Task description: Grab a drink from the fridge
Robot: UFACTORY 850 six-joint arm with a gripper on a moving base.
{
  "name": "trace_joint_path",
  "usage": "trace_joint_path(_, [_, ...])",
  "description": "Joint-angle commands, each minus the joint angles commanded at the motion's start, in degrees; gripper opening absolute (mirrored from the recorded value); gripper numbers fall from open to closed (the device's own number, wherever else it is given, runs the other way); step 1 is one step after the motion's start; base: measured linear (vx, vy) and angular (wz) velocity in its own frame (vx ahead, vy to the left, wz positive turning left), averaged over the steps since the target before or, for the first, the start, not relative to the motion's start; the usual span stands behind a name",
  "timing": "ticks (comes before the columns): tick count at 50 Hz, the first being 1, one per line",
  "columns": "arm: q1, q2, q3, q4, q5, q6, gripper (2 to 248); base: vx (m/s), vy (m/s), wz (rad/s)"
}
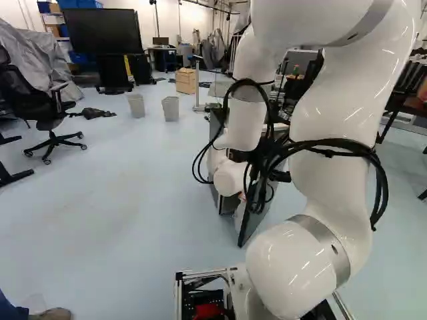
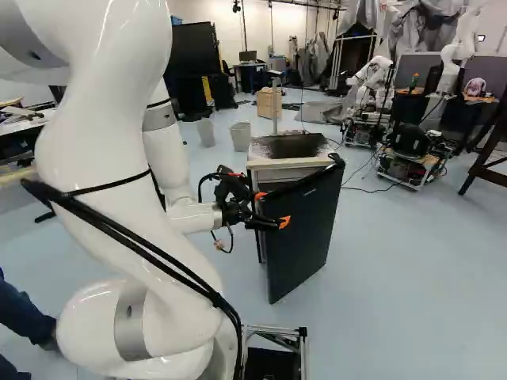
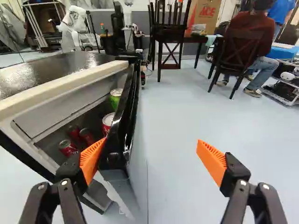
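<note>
Green and upright, the drink can (image 3: 116,97) sits within the fridge opening, deep behind the door. A red can with a pale top (image 3: 108,122) stands nearer you, beside the door's inner side, and darker red cans (image 3: 68,147) lie further in; you can't tell from here which of them rest on a door shelf. Around them is the fridge (image 3: 60,86), with its black door (image 2: 305,229) ajar, its far edge close to the body and its near edge swung out.

Your jaws stand wide, holding nothing. The inner orange pad (image 3: 92,161) is in the gap, at or against the door's near edge; the outer orange pad (image 3: 212,163) hangs well apart from the outer face, so don't count this as a grip.

The step in hand looks like widening the opening. Let the inner pad do the work: press it outward on the door's inner side and follow an arc about the far edge, rather than pulling straight. Go slowly, since the pad could slip off that smooth edge or the fridge could shift. Watch that pad's clearance from the red cans. Once you have room, back the white arm (image 2: 103,142) off and line up on one can before reaching in.
</note>
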Motion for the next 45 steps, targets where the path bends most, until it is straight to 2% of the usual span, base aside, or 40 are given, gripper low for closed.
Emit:
trace_joint_path(24, [-2.1,1.3,1.9,2.9,0.0,0.0,247,0.000,0.000,0.000])
trace_joint_path(45, [-4.9,1.9,2.8,5.4,0.0,0.0,247,0.000,0.000,0.000])
